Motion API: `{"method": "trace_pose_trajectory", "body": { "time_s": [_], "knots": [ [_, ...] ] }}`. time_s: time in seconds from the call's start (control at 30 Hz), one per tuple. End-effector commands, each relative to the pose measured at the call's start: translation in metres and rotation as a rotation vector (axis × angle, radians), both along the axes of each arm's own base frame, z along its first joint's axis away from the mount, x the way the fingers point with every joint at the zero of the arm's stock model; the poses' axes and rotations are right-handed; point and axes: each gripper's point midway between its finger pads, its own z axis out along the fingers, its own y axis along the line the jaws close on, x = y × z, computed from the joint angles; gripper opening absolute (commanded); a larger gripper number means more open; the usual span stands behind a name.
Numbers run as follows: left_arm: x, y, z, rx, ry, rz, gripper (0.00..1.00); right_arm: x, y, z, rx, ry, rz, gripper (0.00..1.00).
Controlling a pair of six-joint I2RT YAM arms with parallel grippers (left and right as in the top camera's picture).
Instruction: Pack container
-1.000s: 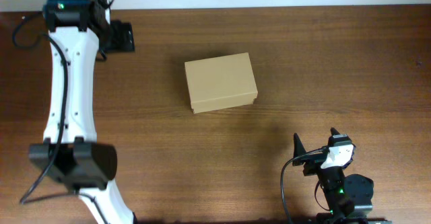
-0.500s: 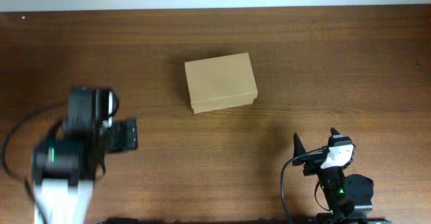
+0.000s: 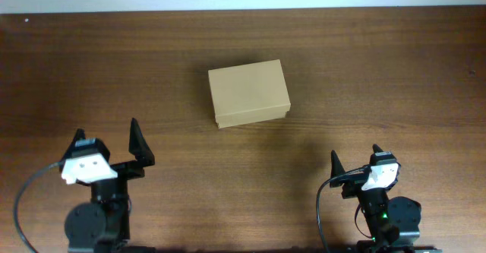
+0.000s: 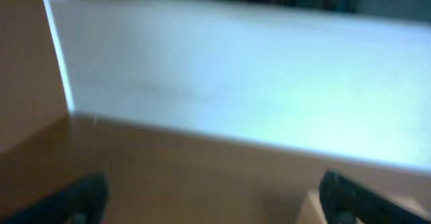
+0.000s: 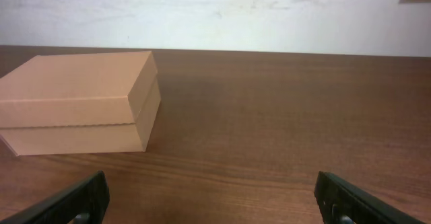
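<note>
Overhead, the box point(image 3: 249, 93) sits just above the middle of the frame on the brown counter point(image 3: 402, 78), its lid point(image 3: 244, 84) down and flush, with nothing on it or beside it. The left gripper point(image 3: 106, 135) rests at the lower left and the right gripper point(image 3: 355, 156) at the lower right. Both are well apart from the box, jaws spread wide and empty.

The right wrist view shows the box at the left of its frame, the lid's seam running along the near face and round the side. The left wrist view is too blurred to add much.

No goods to pack show anywhere, so the packing looks either finished or not begun; I cannot tell which. If the lid is to be raised, the lip along the box's lower edge in the overhead view is the place to catch it. One finger should go under that lip while the other arm steadies the body, since light cardboard will likely slide on smooth wood.
</note>
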Motion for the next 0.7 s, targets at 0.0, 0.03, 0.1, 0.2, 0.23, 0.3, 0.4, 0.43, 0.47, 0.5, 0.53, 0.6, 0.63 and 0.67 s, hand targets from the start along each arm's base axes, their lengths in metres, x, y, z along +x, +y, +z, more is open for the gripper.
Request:
{"method": "trace_pose_trajectory", "body": {
  "time_s": [0.0, 0.03, 0.1, 0.2, 0.23, 0.3, 0.4, 0.43, 0.47, 0.5, 0.53, 0.6, 0.63, 0.67],
  "knots": [
    [-0.004, 0.001, -0.013, -0.002, -0.052, 0.006, 0.99, 0.0, 0.003, -0.001, 0.013, -0.004, 0.012, 0.99],
    [-0.005, 0.001, -0.016, -0.003, -0.067, 0.006, 1.0, 0.0, 0.003, -0.001, 0.013, -0.004, 0.012, 0.99],
    [-0.006, 0.002, -0.024, -0.004, -0.083, 0.006, 1.0, 0.0, 0.003, -0.001, 0.013, -0.004, 0.012, 0.99],
    [-0.008, 0.002, -0.041, -0.004, -0.094, 0.007, 1.0, 0.0, 0.003, -0.001, 0.013, -0.004, 0.012, 0.99],
    [-0.009, 0.002, -0.045, -0.005, -0.099, 0.008, 1.0, 0.0, 0.003, -0.001, 0.013, -0.004, 0.012, 0.99],
    [-0.012, 0.003, -0.052, -0.006, -0.109, 0.013, 1.0, 0.0, 0.003, -0.001, 0.013, -0.004, 0.012, 0.99],
    [-0.012, 0.003, -0.066, -0.006, -0.112, 0.013, 1.0, 0.0, 0.003, -0.001, 0.013, -0.004, 0.012, 0.99],
    [-0.01, 0.003, -0.072, -0.005, -0.1, 0.013, 1.0, 0.0, 0.003, -0.001, 0.013, -0.004, 0.012, 0.99],
    [-0.008, 0.003, -0.079, -0.004, -0.082, 0.013, 0.99, 0.0, 0.003, -0.001, 0.013, -0.004, 0.012, 0.99],
    [-0.007, 0.003, -0.086, -0.003, -0.068, 0.013, 1.0, 0.0, 0.003, -0.001, 0.013, -0.004, 0.012, 0.99],
    [-0.006, 0.003, -0.091, -0.003, -0.058, 0.013, 1.0, 0.0, 0.003, -0.001, 0.013, -0.004, 0.012, 0.99],
    [-0.004, 0.003, -0.099, -0.001, -0.041, 0.013, 1.0, 0.0, 0.003, -0.001, 0.013, -0.004, 0.012, 0.99],
    [-0.003, 0.002, -0.104, -0.001, -0.031, 0.013, 1.0, 0.0, 0.003, -0.001, 0.013, -0.004, 0.012, 0.99],
    [-0.003, 0.002, -0.108, 0.0, -0.023, 0.013, 1.0, 0.0, 0.003, -0.001, 0.013, -0.004, 0.012, 0.99]
  ]
}}
